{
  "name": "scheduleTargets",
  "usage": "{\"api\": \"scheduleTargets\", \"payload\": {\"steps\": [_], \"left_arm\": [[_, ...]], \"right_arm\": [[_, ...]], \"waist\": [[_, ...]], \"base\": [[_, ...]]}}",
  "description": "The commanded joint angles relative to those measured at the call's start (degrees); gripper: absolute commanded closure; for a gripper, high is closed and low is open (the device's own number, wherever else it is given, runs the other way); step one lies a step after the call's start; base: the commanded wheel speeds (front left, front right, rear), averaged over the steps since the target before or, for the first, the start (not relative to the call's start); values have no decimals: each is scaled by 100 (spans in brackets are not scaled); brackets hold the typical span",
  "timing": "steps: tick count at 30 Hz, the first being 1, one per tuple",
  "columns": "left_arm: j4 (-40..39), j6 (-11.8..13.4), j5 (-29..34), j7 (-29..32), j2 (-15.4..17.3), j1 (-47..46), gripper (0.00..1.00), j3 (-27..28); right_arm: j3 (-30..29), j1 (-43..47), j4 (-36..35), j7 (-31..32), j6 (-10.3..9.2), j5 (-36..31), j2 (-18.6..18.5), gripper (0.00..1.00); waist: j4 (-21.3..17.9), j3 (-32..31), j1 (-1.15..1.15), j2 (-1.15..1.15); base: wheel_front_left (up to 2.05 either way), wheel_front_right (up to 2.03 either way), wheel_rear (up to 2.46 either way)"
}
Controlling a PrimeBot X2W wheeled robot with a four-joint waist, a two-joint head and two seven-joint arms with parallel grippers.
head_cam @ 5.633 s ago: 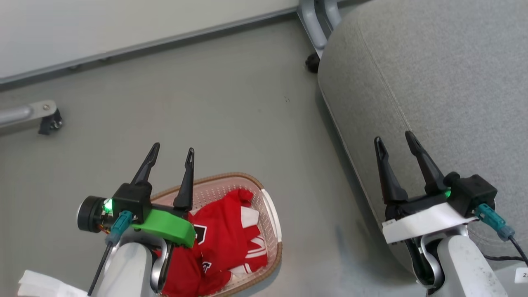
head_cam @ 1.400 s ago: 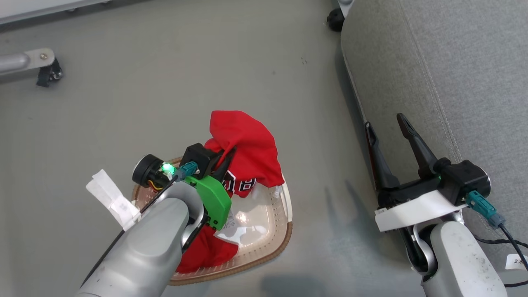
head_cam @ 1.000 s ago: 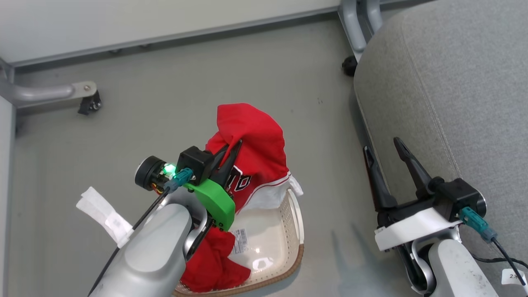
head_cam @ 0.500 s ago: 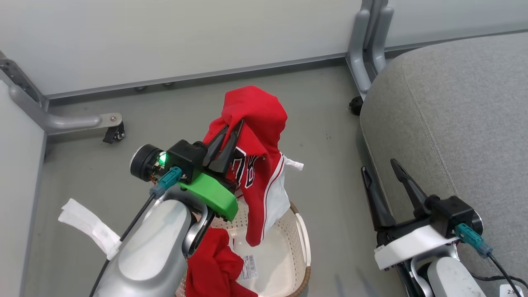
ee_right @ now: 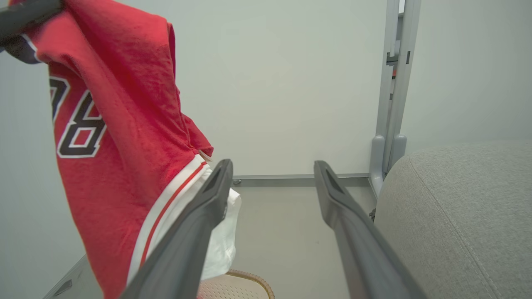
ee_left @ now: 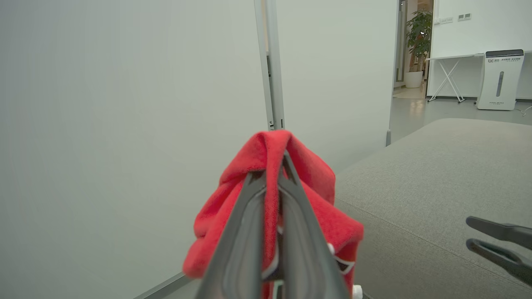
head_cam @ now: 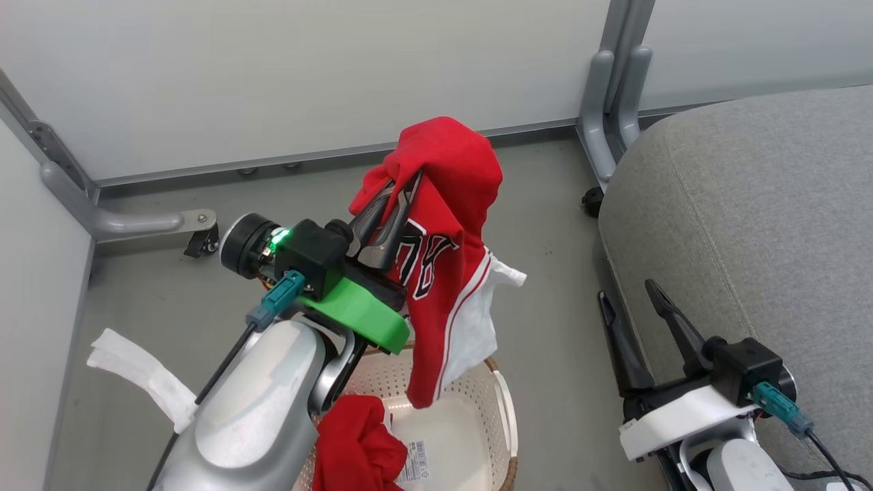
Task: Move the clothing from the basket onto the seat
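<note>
Floor [head_cam: 170,300] grey, white partition [head_cam: 307,68] behind, seat [head_cam: 750,204] on right. My left gripper [head_cam: 404,183] clamped red jersey [head_cam: 453,157] over basket [head_cam: 508,416]; my right gripper [head_cam: 626,290] stood wide, empty. Left wrist view caught distant plant [ee_left: 417,39].

My head camera looks steeply down on the floor [head_cam: 157,300] and basket [head_cam: 508,416]. Both wrist cameras face the partition wall [ee_left: 124,124], nearly level; all three share the red jersey [head_cam: 450,204] and grey seat [head_cam: 750,204].
</note>
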Motion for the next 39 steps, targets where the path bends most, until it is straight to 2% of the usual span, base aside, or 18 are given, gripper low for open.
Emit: {"api": "scheduleTargets", "payload": {"steps": [1,10,22,30,39], "left_arm": [[-62,30,-3,30,43,75,100,-3],[-238,92,-39,108,62,126,100,-64],[-335,94,-40,134,47,-22,100,-155],[-360,51,-36,97,-28,-191,100,-246],[-317,-3,-44,38,-157,-296,100,-417]], "right_arm": [[5,94,9,-28,-4,42,-23,0],[232,-18,-135,-28,-4,97,-21,0],[1333,-735,-452,-28,-4,150,-24,0],[1800,-1363,19,-28,-4,12,-23,0],[1978,-1916,552,-28,-4,131,-21,0]], "waist": [[3,-17,0,47],[-11,-40,0,47],[55,122,0,47],[146,301,0,47],[247,480,0,47]], "base": [[0,0,0],[0,0,0],[0,0,0],[0,0,0],[0,0,0]]}}
